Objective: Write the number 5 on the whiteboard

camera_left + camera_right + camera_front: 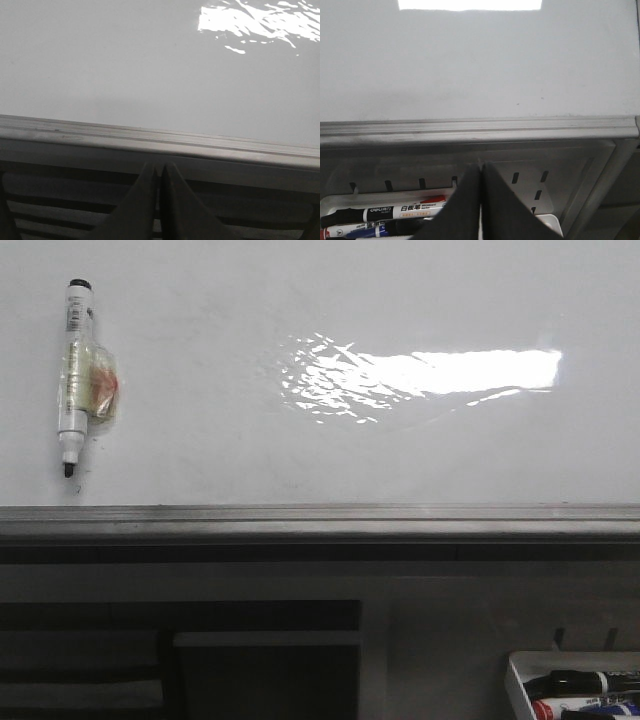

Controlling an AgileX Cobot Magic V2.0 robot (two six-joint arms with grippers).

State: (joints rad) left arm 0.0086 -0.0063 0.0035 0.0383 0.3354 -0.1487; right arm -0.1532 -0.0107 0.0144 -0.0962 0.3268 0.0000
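No drawn strokes can be made out on the glossy white whiteboard (300, 300), which fills the upper frame. At lower right, a small white tray (516, 680) of markers is cut off. Left gripper (159, 172) and right gripper (480, 170) are both clenched, holding nothing.

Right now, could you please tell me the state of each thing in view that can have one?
whiteboard: blank, no number 5 written yet, bright glare on it.
marker on the board: uncapped, tip pointing toward the rail, yellowish tape around its barrel.
tray of markers: holds several capped markers lying flat.
left gripper: shut, empty.
right gripper: shut, empty, above the tray.
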